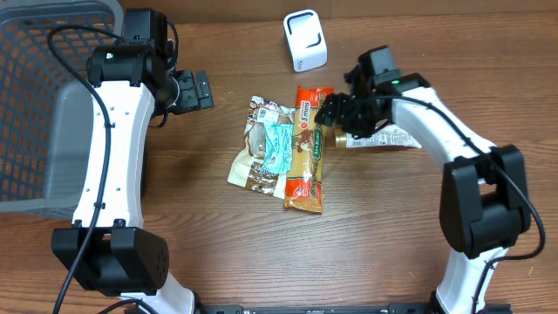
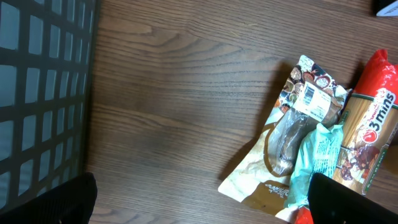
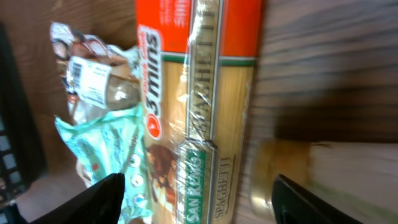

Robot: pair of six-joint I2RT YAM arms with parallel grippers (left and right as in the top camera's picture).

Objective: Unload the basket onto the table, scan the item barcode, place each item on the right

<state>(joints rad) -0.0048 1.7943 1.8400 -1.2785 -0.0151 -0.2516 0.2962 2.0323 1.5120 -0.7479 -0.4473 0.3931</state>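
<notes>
While both arms hang over the wooden surface (image 1: 261, 253), the items to be scanned lie in a cluster at the centre of the frame. A spaghetti packet (image 1: 307, 161) with a red top lies lengthwise. A teal packet (image 1: 281, 144) touches its left edge and rests on a brown-and-white pouch (image 1: 253, 166). The right gripper (image 1: 334, 113) hovers over the upper end of the spaghetti packet with its jaws wide and nothing between them. In the right wrist view its dark fingers (image 3: 102, 196) flank the packet. A white-labelled pack (image 1: 392, 138) with a yellow end lies just right of the spaghetti, partly under the right arm. The white scanner (image 1: 305, 39) stands at upper centre. The left gripper (image 1: 199, 90), fully spread and empty, sits at upper left beside the grey basket (image 1: 35, 87).
</notes>
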